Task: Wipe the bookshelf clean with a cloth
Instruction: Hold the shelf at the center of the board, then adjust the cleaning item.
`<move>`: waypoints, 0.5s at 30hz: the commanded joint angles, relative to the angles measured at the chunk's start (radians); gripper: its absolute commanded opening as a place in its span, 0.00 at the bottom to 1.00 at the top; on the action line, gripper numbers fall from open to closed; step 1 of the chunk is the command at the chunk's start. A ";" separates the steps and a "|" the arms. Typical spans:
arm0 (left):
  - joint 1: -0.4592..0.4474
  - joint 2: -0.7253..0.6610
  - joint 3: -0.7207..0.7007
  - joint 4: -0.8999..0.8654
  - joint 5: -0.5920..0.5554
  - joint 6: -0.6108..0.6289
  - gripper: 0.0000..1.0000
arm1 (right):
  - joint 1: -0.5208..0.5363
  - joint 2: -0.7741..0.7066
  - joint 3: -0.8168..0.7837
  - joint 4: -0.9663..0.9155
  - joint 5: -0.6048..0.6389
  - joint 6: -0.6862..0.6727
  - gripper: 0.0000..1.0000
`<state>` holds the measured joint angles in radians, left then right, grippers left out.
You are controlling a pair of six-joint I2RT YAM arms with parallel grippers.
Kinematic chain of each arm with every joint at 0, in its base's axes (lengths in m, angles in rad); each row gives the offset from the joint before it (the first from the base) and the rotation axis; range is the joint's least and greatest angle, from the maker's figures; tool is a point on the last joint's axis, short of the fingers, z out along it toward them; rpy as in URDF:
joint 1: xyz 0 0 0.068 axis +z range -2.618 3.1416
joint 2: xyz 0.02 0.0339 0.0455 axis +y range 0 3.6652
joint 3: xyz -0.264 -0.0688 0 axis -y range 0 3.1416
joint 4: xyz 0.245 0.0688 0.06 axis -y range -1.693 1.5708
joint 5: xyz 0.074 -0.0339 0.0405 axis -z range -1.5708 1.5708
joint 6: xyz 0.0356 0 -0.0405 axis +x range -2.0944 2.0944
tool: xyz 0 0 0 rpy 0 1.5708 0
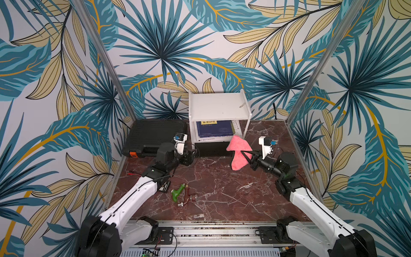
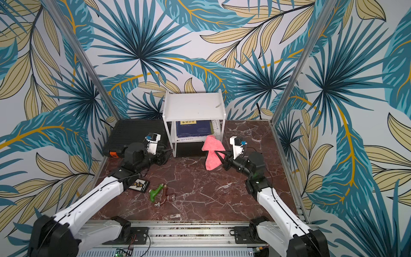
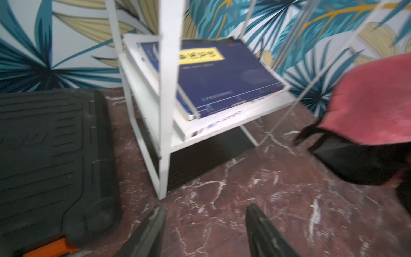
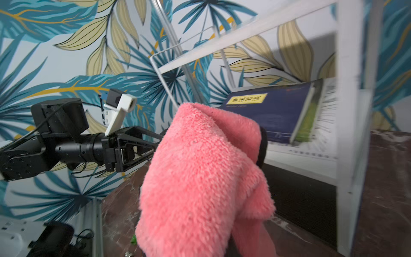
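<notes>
The white two-tier bookshelf [image 1: 219, 104] [image 2: 193, 104] stands at the back centre, with a blue book on its lower board. In both top views the fluffy pink cloth [image 1: 238, 155] [image 2: 211, 155] hangs above the marble, just in front of the shelf's right front leg. My right gripper [image 1: 243, 153] [image 2: 216, 152] is shut on it. In the right wrist view the cloth [image 4: 200, 178] hides the jaws. My left gripper [image 3: 204, 209] [image 1: 193, 155] is open and empty, well above the table by the shelf's left front leg [image 3: 165, 111].
A black ribbed toolcase [image 1: 153, 135] [image 3: 51, 155] lies left of the shelf, close to my left arm. A green-handled tool [image 1: 178, 192], a red pipe fitting [image 1: 189, 199] and a small card [image 1: 164, 187] lie on the marble table [image 1: 222, 189] near the front left. A small scrap [image 1: 242, 104] rests on the top board.
</notes>
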<state>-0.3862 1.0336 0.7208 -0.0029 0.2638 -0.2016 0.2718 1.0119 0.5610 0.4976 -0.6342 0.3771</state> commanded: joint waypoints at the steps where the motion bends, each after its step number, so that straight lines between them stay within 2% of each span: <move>1: -0.054 -0.134 -0.027 0.056 0.193 0.041 0.70 | 0.080 0.060 0.048 0.090 -0.122 0.011 0.00; 4: -0.140 -0.143 -0.025 0.093 0.225 0.036 0.79 | 0.149 0.138 0.097 0.141 -0.161 0.017 0.00; 7: -0.200 -0.067 -0.012 0.182 0.256 0.020 0.83 | 0.195 0.207 0.130 0.237 -0.185 0.049 0.00; 11: -0.236 0.050 0.053 0.193 0.315 0.052 0.90 | 0.223 0.261 0.168 0.277 -0.182 0.068 0.00; 13: -0.254 0.100 0.076 0.201 0.342 0.067 0.90 | 0.230 0.273 0.178 0.263 -0.180 0.065 0.00; 14: -0.263 0.116 0.086 0.199 0.338 0.074 0.87 | 0.233 0.277 0.179 0.261 -0.176 0.065 0.00; 15: -0.270 0.132 0.095 0.191 0.318 0.087 0.80 | 0.234 0.279 0.179 0.258 -0.167 0.067 0.00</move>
<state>-0.6361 1.1503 0.7612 0.1547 0.5468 -0.1520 0.4961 1.2858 0.7170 0.6987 -0.7872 0.4301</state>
